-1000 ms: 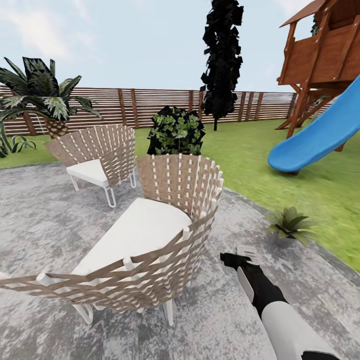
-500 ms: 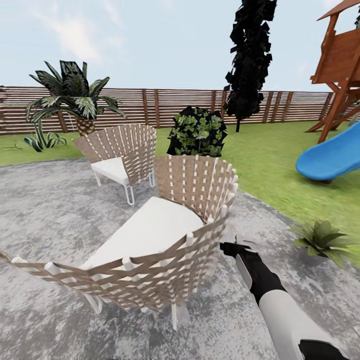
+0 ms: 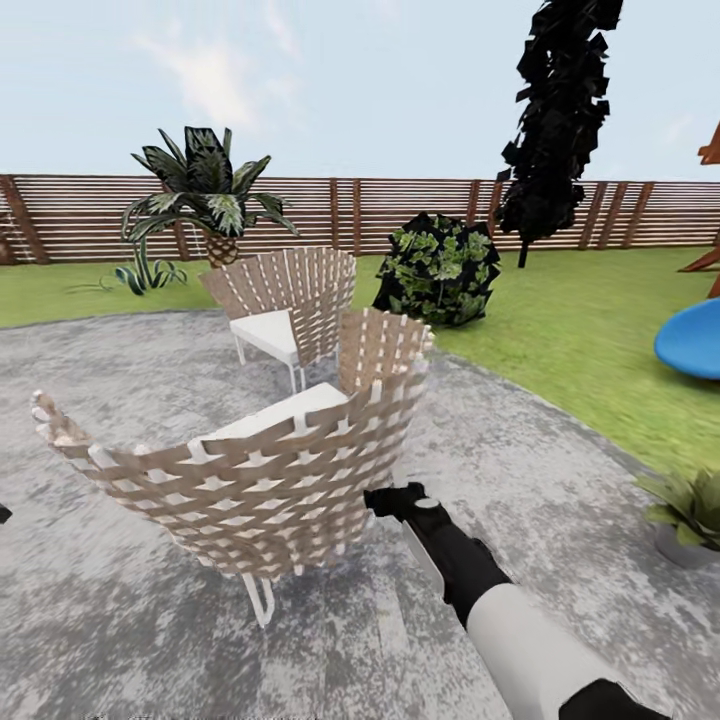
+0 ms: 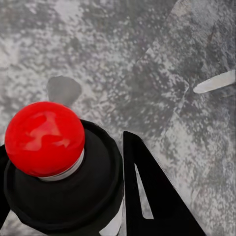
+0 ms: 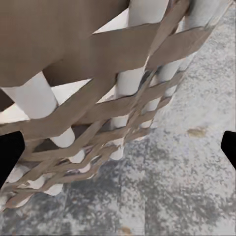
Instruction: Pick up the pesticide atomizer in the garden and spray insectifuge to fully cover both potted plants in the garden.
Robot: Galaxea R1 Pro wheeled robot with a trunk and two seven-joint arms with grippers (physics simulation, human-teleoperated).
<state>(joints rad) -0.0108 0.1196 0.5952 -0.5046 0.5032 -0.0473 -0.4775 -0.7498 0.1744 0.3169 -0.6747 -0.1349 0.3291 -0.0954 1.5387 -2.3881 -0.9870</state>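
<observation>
The pesticide atomizer [image 4: 46,140], a dark body under a round red top, sits between the black fingers [image 4: 147,196] of my left gripper [image 4: 64,145], which is shut on it above the grey paving. One potted plant [image 3: 690,505], a low green rosette in a grey pot, stands at the patio's right edge; the second one is out of view. My right gripper [image 3: 393,500] is open, its fingertips [image 5: 10,152] wide apart, close to the woven back of the near wicker seat [image 3: 250,480].
A second wicker seat [image 3: 290,300] stands behind the first. A palm [image 3: 205,195] and a striped agave [image 3: 150,272] grow by the brown fence [image 3: 400,210]. A dark bush [image 3: 440,268], a black tree [image 3: 560,110] and a blue slide [image 3: 695,340] stand on the lawn.
The camera has swung left, so the seats, the plant and the slide have slid right in the picture. My right gripper now sits closer to the near seat's back.
</observation>
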